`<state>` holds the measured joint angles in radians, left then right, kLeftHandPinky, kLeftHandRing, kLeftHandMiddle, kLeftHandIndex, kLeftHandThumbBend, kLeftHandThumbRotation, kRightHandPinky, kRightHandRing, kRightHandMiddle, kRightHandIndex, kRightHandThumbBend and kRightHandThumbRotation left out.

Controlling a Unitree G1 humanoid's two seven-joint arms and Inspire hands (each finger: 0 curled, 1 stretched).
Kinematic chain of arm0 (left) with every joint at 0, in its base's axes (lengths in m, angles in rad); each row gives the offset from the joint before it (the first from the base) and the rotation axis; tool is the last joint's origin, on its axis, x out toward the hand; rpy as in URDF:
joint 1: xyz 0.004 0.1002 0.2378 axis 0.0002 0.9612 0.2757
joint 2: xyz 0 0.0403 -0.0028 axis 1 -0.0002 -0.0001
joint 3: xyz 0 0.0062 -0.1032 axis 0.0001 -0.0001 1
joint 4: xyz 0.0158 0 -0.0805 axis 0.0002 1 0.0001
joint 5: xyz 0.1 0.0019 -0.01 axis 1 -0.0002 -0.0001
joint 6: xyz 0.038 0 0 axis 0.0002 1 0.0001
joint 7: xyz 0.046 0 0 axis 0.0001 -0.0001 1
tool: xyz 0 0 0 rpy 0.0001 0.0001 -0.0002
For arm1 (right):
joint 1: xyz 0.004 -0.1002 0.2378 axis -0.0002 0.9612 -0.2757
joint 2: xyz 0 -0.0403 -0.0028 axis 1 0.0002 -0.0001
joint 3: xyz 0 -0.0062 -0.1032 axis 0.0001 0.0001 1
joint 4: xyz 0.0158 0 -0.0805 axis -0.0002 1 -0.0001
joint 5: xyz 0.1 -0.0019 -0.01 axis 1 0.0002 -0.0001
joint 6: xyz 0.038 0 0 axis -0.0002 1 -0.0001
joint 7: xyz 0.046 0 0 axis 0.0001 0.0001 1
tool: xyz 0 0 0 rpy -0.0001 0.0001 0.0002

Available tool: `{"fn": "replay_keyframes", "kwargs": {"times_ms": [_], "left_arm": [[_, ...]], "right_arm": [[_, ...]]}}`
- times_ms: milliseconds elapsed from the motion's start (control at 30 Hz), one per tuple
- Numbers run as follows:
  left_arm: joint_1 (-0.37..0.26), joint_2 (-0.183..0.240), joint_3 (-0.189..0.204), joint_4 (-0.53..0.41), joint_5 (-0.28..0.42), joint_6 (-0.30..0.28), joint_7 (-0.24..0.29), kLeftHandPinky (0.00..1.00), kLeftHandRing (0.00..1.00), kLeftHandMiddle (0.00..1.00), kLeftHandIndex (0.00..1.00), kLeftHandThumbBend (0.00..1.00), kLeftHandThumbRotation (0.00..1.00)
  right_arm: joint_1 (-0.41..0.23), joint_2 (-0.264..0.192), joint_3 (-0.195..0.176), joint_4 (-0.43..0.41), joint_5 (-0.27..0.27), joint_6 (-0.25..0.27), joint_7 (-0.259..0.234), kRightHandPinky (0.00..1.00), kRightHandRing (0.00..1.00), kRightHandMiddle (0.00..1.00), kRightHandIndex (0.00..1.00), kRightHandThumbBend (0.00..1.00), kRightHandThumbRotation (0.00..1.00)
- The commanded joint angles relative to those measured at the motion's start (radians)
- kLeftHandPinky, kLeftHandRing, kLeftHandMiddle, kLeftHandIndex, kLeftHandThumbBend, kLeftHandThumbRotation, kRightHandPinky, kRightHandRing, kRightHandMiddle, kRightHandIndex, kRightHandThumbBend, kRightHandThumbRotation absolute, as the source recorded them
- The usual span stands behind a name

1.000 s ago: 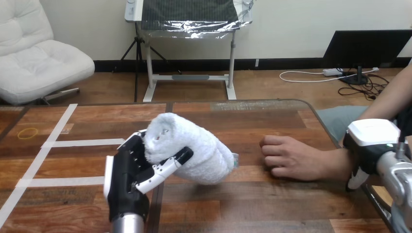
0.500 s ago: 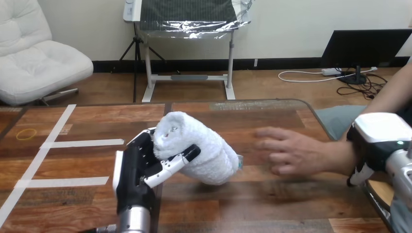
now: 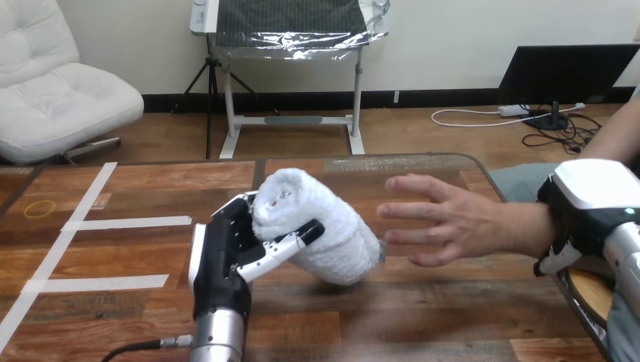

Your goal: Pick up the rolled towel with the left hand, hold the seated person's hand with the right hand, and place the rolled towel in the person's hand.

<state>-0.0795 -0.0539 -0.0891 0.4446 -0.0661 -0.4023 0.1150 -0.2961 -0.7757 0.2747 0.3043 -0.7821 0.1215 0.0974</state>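
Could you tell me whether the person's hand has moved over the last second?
Yes. The person's hand has risen toward the table's far rim and opened from a fist into spread fingers.

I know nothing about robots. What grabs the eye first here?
A fat white rolled towel over the middle of the table, clutched in the robot's black-and-white left hand. Just right of it, the person's hand hovers with fingers spread toward the towel. The robot's right hand sits at that person's wrist, by the table's right edge.
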Motion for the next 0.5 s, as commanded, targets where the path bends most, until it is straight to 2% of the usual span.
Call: {"fn": "replay_keyframes", "kwargs": {"times_ms": [0,467], "left_arm": [[-0.144,-0.109,-0.02,-0.013,0.015,-0.009,0.015,0.49,0.47,0.46,0.51,0.7,0.01],[-0.156,-0.113,-0.05,-0.026,0.024,0.031,0.042,0.49,0.47,0.46,0.5,0.7,0.0]], "right_arm": [[-0.02,0.032,-0.051,-0.122,0.039,0.019,0.012,0.1,0.17,0.26,0.36,0.7,0.0],[0.014,0.035,-0.084,-0.252,0.025,0.027,0.024,0.08,0.15,0.23,0.31,0.68,0.0]]}}
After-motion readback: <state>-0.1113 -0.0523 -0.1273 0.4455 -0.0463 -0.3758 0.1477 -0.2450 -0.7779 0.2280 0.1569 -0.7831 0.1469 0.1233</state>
